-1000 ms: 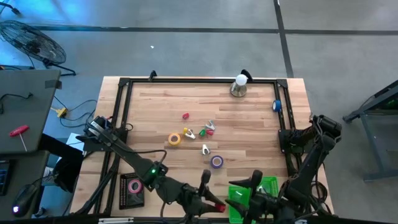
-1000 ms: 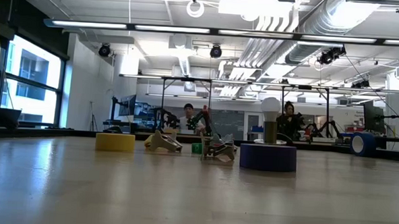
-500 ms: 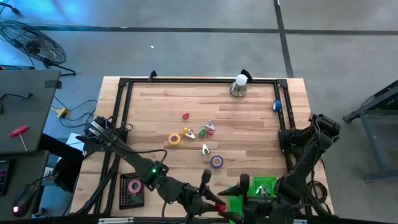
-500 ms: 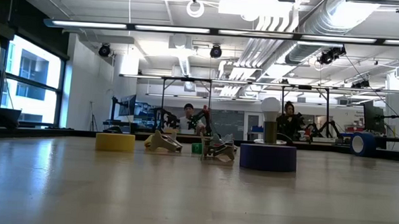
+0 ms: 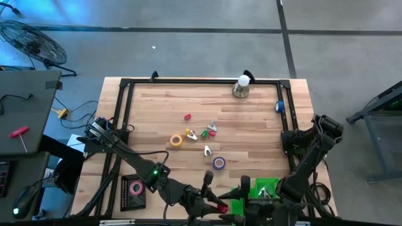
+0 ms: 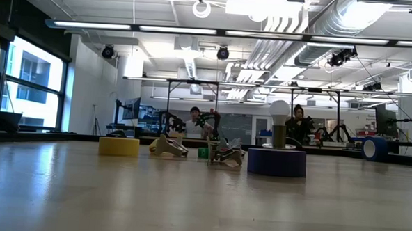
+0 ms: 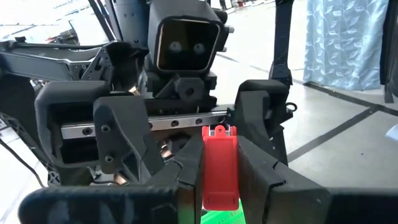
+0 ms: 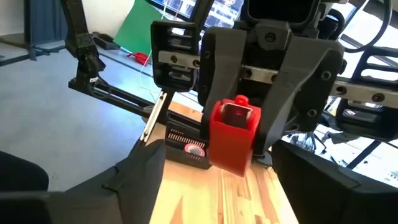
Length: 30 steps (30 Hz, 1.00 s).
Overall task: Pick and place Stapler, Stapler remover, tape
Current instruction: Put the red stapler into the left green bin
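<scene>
1. Far left, 7 o'clock of the table: the pink ring-shaped tape roll [image 5: 135, 187] is seen lying in a black rectangular tray [image 5: 133, 199], untouched.
2. 6 o'clock edge: the left gripper [image 5: 212, 202] is clamped on the red box-shaped stapler [image 7: 219, 168], which is held clear of the table and presented end-on to the other arm.
3. Table centre: the yellow-orange ring tape roll [image 5: 177, 140] is at 9 o'clock of the loose cluster and the purple ring tape roll [image 5: 218, 163] at 6 o'clock of it. The small metal-jawed staple removers [image 5: 190, 134] lie between them. None is gripped.
4. Right of the stapler: the right gripper [image 5: 244, 196] has been shifted toward 9 o'clock over the last second, off the green plastic bin [image 5: 271, 186] and up to the stapler. Its fingers [image 8: 143, 174] are spread wide on either side of the stapler, and nothing is held by them.
5. Judgement: an arm-to-arm handover is being set up. The stapler is not yet transferred, so the left grip should be kept until the right one is closed.
6. The bin at 5 o'clock is taken to be the drop point.
</scene>
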Tool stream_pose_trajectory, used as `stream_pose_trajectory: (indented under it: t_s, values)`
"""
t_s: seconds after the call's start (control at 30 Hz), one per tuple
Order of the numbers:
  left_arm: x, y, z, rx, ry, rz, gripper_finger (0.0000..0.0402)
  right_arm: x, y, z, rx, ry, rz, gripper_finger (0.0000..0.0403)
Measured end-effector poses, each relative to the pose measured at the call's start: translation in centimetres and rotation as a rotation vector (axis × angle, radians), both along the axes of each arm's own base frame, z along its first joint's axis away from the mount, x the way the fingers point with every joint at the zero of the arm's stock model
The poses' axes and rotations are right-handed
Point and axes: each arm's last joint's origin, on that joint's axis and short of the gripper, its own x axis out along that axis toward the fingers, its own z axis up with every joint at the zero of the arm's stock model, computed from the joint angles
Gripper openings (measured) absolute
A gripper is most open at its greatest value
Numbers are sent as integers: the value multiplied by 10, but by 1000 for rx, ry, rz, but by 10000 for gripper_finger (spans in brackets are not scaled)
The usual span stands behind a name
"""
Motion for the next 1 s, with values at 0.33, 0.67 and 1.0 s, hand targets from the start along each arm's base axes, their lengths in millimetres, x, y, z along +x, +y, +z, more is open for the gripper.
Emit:
stream_pose_trajectory:
  t_s: [0.33,0.67,1.0]
  values:
    - [0,0,0,2,3,-1,58,1,-1,0,-2,-3,-3,119]
    - [0,0,-2,6,16,14,58,1,-1,1,-28,-8,-28,68]
    - [-1,0,-3,-2,32,6,185,1,-1,0,-27,-6,-31,68]
